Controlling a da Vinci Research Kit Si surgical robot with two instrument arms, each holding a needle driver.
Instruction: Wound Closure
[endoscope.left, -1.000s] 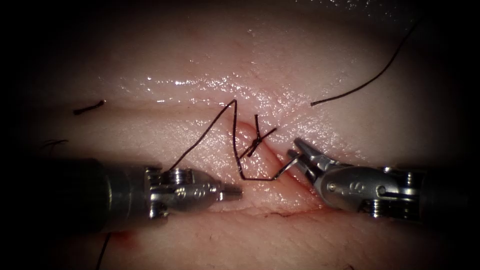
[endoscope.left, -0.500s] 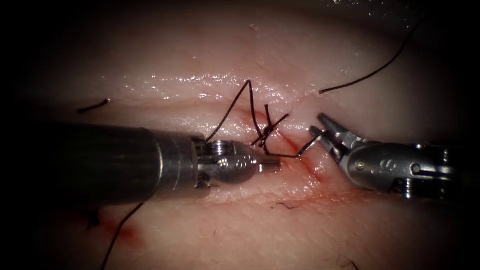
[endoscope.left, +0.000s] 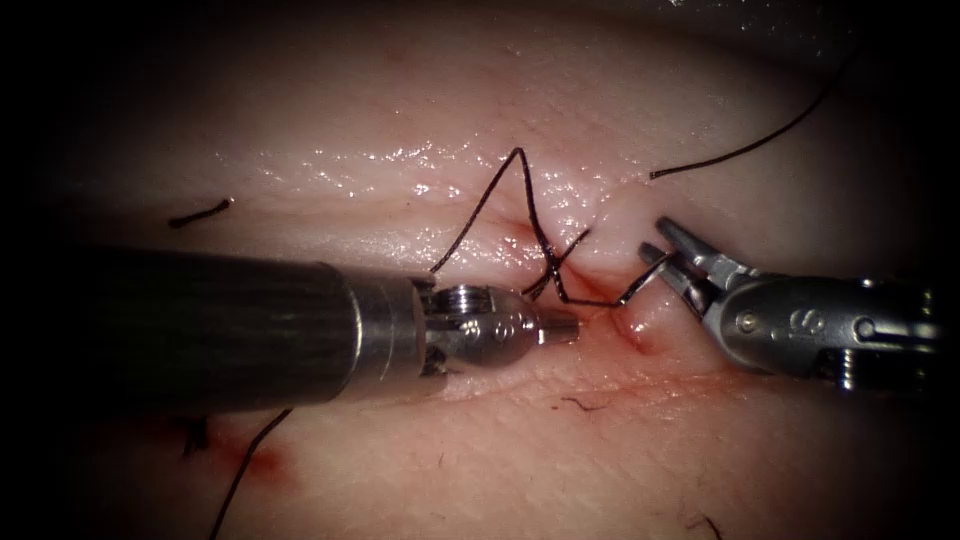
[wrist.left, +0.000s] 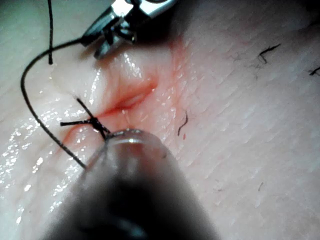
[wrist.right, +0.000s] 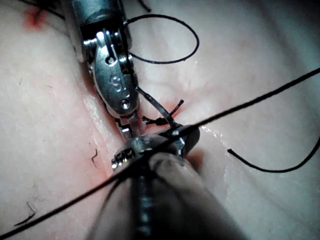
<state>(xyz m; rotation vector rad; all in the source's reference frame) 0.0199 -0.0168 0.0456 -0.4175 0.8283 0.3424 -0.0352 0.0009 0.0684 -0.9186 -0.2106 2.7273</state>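
The needle (endoscope.left: 628, 296) lies across the cut (endoscope.left: 600, 300) near the middle of the tissue (endoscope.left: 500, 100), a thin curved wire between the two tools. The right tool (endoscope.left: 668, 258) has its jaws clamped on one end of the needle, on the right side of the cut; in the right wrist view the same needle (wrist.right: 156, 107) runs from those jaws past the left tool. Whether the needle's far end sits in the tissue cannot be told. The left tool (endoscope.left: 566, 328) lies on the left side with its jaws together, its tip just beside the needle's far end and the knot (endoscope.left: 552, 265); it seems to hold nothing. The thread (endoscope.left: 500, 185) rises from the needle's far end to a peak, then runs down behind the left tool's wrist. A loose cut end (endoscope.left: 200, 212) lies toward the tissue's left edge. Red fluid (endoscope.left: 262, 462) marks the tissue near its lower left.
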